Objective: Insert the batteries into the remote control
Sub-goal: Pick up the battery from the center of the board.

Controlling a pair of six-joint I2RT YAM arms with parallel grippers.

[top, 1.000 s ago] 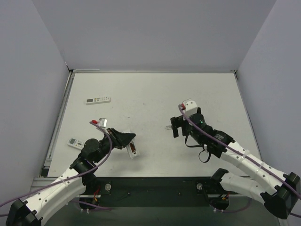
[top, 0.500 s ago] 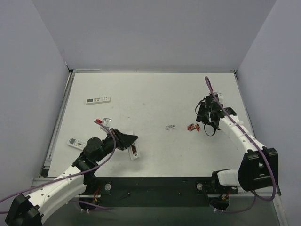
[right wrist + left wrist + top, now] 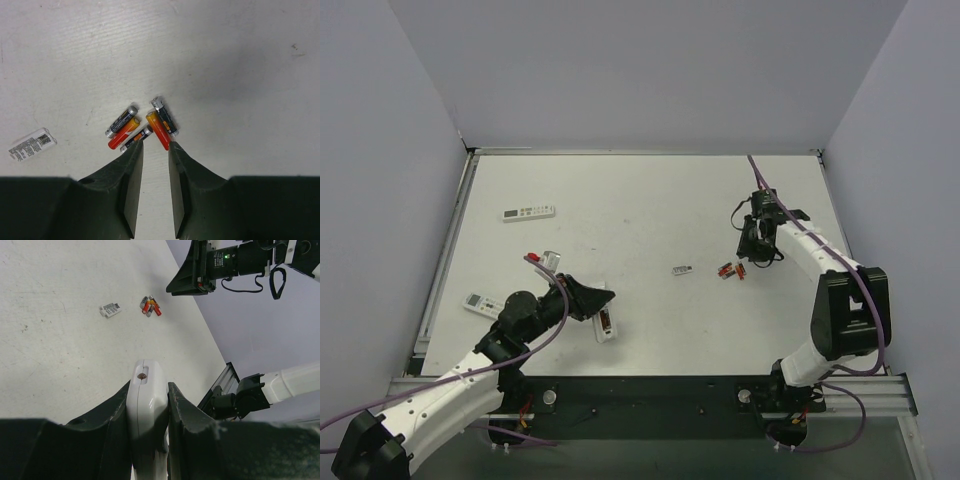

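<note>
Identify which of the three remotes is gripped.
The remote nearest the front edge, clamped in the left gripper. The other two lie free: the back remote and the left-edge remote.

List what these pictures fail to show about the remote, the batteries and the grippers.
- Remote control: the left wrist view shows one end only; the left gripper covers the rest. In the top view its open battery bay can be seen, but only small.
- Batteries: polarity marks are too small in every view.
- Right gripper: its wrist view cannot settle whether the tips touch a battery.
</note>
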